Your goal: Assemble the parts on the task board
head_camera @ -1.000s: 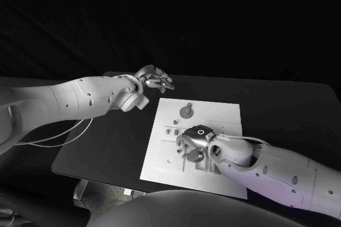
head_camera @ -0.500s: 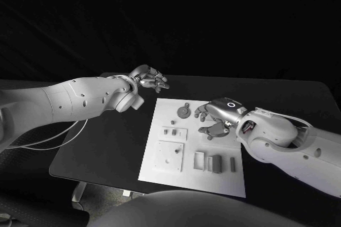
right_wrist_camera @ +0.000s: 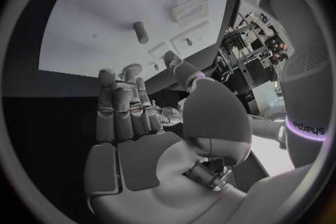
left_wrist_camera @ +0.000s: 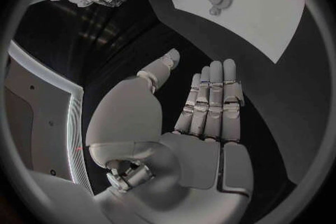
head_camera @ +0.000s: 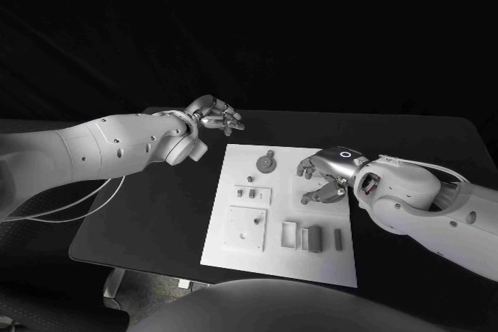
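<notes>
Between picks: my right hand hovers empty, fingers loosely spread, over the task board beside the gear part, my left hand idles empty off-board, fingers side by side; next I need a grasp.

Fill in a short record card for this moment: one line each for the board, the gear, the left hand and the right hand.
board: white task board lying flat on the black table
gear: grey gear resting on the board's far end
left hand: left hand beyond the board's far left corner, holding nothing
right hand: right hand above the board's right side, fingers apart, holding nothing
</notes>
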Tool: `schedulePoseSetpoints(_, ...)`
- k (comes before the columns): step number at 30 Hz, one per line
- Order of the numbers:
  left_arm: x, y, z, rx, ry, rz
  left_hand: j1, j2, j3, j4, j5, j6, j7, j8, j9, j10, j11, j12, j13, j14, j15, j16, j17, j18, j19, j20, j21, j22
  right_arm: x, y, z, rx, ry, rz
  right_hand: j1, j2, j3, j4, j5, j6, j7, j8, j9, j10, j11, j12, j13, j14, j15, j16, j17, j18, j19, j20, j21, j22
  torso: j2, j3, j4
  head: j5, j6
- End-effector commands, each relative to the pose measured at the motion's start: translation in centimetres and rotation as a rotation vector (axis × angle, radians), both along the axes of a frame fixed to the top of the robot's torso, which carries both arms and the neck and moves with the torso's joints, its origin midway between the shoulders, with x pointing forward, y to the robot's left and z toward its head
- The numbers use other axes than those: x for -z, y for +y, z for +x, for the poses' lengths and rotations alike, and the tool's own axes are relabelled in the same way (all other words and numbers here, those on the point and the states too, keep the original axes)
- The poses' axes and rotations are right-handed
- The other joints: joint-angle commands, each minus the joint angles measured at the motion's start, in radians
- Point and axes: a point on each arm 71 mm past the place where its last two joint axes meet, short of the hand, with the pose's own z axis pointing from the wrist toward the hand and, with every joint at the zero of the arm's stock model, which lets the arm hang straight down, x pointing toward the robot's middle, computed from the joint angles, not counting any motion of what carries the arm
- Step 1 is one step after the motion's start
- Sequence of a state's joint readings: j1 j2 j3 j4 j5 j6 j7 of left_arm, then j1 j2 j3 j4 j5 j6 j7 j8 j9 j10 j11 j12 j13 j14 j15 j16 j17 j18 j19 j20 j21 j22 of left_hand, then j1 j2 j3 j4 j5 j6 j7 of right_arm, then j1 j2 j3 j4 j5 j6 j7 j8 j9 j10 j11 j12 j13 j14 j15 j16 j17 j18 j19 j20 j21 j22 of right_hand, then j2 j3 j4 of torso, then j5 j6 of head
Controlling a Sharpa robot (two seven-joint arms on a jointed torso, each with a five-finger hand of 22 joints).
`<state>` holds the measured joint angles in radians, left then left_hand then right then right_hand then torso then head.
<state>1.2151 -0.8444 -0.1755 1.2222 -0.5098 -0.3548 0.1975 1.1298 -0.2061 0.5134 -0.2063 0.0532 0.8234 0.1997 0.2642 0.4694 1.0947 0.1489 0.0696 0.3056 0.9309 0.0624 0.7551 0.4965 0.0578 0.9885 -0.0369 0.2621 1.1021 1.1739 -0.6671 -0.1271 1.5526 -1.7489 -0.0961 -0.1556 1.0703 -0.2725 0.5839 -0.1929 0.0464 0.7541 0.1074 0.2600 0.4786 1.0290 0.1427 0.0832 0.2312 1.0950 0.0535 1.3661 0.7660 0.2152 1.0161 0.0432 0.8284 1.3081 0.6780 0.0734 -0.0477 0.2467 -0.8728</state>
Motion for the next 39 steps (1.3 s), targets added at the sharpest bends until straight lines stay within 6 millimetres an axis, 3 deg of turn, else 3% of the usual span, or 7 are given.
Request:
schedulePoseSetpoints(1, -0.1, -0.2, 0.1, 0.006, -0.008, -0.012, 0.004, 0.0, -0.001, 0.003, 0.001, -0.006, -0.001, -0.001, -0.001, -0.008, 0.001, 0.0, -0.001, 0.005, -0.001, -0.005, 0.001, 0.014, 0.009, 0.0, -0.006, 0.001, 0.8, -0.2, 0.3, 0.006, 0.005, -0.078, 0.003, -0.009, 0.001, 0.005, 0.003, -0.008, 0.004, -0.005, 0.0, -0.031, 0.023, -0.003, 0.001, -0.006, 0.0, 0.007, 0.001, 0.047, -0.007, 0.003, -0.002, 0.017, 0.001, -0.0018, 0.0019, -0.003, 0.0)
schedulePoseSetpoints(13, -0.1, -0.2, 0.1, 0.007, -0.008, -0.012, 0.004, 0.0, -0.001, 0.004, 0.001, -0.007, -0.001, -0.001, -0.001, -0.008, 0.001, 0.0, -0.001, 0.005, -0.001, -0.005, 0.002, 0.014, 0.009, 0.0, -0.006, 0.002, 2.4, 0.2, 0.6, -0.007, 0.015, -0.11, 0.029, 0.014, 0.006, 0.004, 0.003, 0.009, 0.015, 0.015, 0.01, -0.029, 0.019, 0.005, 0.006, -0.003, -0.003, 0.018, -0.002, 0.047, -0.005, 0.001, 0.006, 0.019, 0.001, -0.0027, 0.0029, -0.004, 0.0)
schedulePoseSetpoints(22, -0.1, -0.3, 0.1, 0.01, -0.005, -0.013, 0.004, 0.001, -0.001, 0.004, 0.001, -0.007, -0.001, -0.001, -0.001, -0.008, 0.001, 0.0, -0.001, 0.005, -0.001, -0.006, 0.003, 0.014, 0.009, 0.0, -0.006, 0.002, 3.6, 0.4, 0.0, -0.033, 0.045, -0.143, 0.057, 0.1, -0.024, -0.061, 0.002, 0.066, 0.032, 0.054, 0.024, 0.037, -0.019, 0.049, 0.029, 0.015, -0.039, 0.021, -0.015, 0.047, -0.002, -0.004, 0.016, 0.018, 0.001, -0.0029, 0.002, -0.005, 0.0)
schedulePoseSetpoints(27, -0.1, -0.3, 0.1, 0.01, -0.006, -0.013, 0.004, 0.001, -0.001, 0.005, 0.001, -0.007, -0.001, -0.001, -0.001, -0.008, 0.001, 0.0, -0.001, 0.006, -0.001, -0.006, 0.003, 0.014, 0.01, 0.0, -0.007, 0.002, 3.6, 0.6, -0.2, -0.041, 0.042, -0.136, 0.06, 0.13, -0.031, -0.088, 0.002, 0.09, 0.04, 0.065, 0.026, 0.075, -0.031, 0.07, 0.039, 0.022, -0.05, 0.02, -0.02, 0.047, 0.001, -0.004, 0.019, 0.016, 0.001, -0.003, 0.0011, -0.005, 0.0)
schedulePoseSetpoints(35, -0.1, -0.4, 0.1, 0.01, -0.006, -0.013, 0.004, 0.002, -0.001, 0.005, 0.001, -0.006, -0.001, 0.0, -0.001, -0.008, 0.001, 0.0, -0.001, 0.006, -0.001, -0.006, 0.003, 0.014, 0.01, 0.0, -0.007, 0.002, 3.7, 0.9, -0.4, -0.05, 0.035, -0.122, 0.08, 0.181, -0.022, -0.096, 0.002, 0.137, 0.046, 0.085, 0.032, 0.131, -0.044, 0.098, 0.051, 0.036, -0.063, 0.02, -0.025, 0.047, 0.009, -0.009, 0.023, 0.016, 0.001, -0.0027, 0.0022, -0.002, 0.0)
schedulePoseSetpoints(39, -0.1, -0.4, 0.1, 0.011, -0.005, -0.013, 0.003, 0.002, -0.001, 0.005, 0.001, -0.006, -0.002, 0.0, -0.001, -0.008, 0.001, 0.0, -0.001, 0.006, -0.001, -0.006, 0.004, 0.014, 0.01, 0.0, -0.007, 0.002, 3.7, 1.0, -0.4, -0.053, 0.033, -0.119, 0.098, 0.182, 0.045, -0.081, 0.002, 0.156, 0.044, 0.086, 0.029, 0.147, -0.05, 0.101, 0.053, 0.041, -0.069, 0.015, -0.031, 0.047, 0.012, -0.007, 0.021, 0.013, 0.0, -0.0031, 0.0024, -0.002, 0.0)
